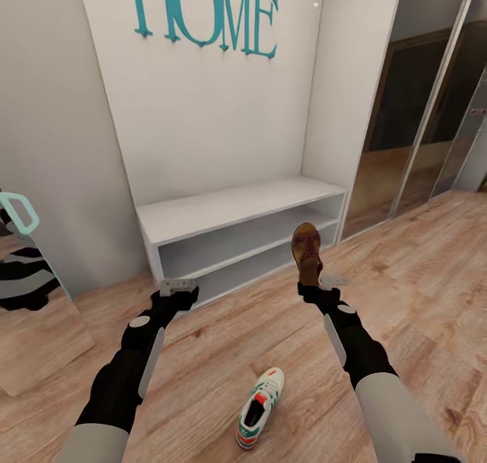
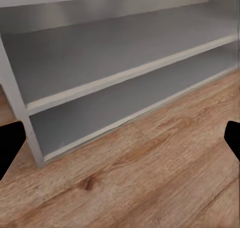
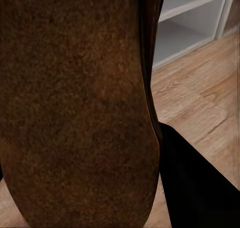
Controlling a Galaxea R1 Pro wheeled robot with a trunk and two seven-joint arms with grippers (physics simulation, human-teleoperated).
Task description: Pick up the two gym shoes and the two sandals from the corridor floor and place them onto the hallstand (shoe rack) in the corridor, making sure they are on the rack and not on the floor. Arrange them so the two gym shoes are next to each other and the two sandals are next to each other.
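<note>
My right gripper [image 1: 312, 280] is shut on a dark brown sandal [image 1: 308, 246]. It holds the sandal upright in the air, toe up, in front of the right half of the hallstand [image 1: 230, 209]. The sandal's brown sole [image 3: 75, 103] is close up in the right wrist view, beside a black finger [image 3: 195, 188]. One white gym shoe [image 1: 260, 409] with green stripes and a red tongue lies on the corridor floor [image 1: 406, 260] between my arms. My left gripper [image 1: 177, 287] is open and holds nothing, low in front of the hallstand's left end [image 2: 30, 138]. Both open shelf levels look bare.
A mirror [image 1: 34, 314] leans on the wall at the left and reflects my arm. Mirrored sliding doors [image 1: 419, 111] stand to the right of the rack. Teal HOME letters [image 1: 210, 9] hang on the panel above it.
</note>
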